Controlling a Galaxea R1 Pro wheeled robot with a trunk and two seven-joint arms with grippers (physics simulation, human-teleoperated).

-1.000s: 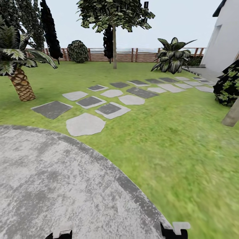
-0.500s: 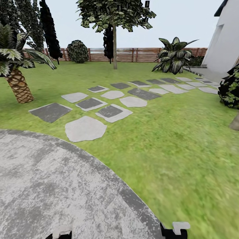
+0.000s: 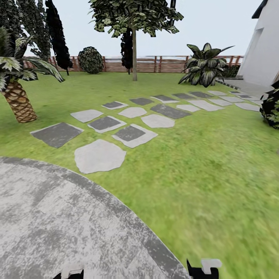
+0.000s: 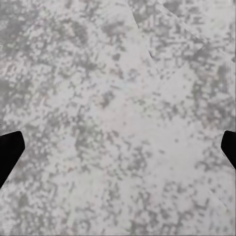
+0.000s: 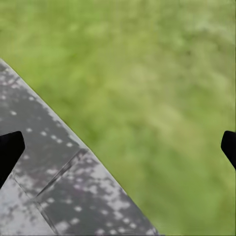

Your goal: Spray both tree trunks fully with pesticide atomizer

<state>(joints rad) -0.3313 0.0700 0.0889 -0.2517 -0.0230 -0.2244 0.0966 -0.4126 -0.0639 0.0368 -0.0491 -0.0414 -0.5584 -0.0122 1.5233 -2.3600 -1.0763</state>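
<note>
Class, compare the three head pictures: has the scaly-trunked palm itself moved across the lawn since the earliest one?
No. The scaly-trunked palm keeps its place beside the dark square paving slab; both slid left together, so the camera moved forward.

I'm driving around somebody's back garden — green lawn (image 3: 217,174), a stepping-stone path (image 3: 131,128), a round grey paved patio (image 3: 58,228) under me, a palm (image 3: 17,97), a leafy tree (image 3: 133,23), brown slat fence (image 3: 155,64) at the back, white house wall (image 3: 263,50) — pretty homey.
</note>
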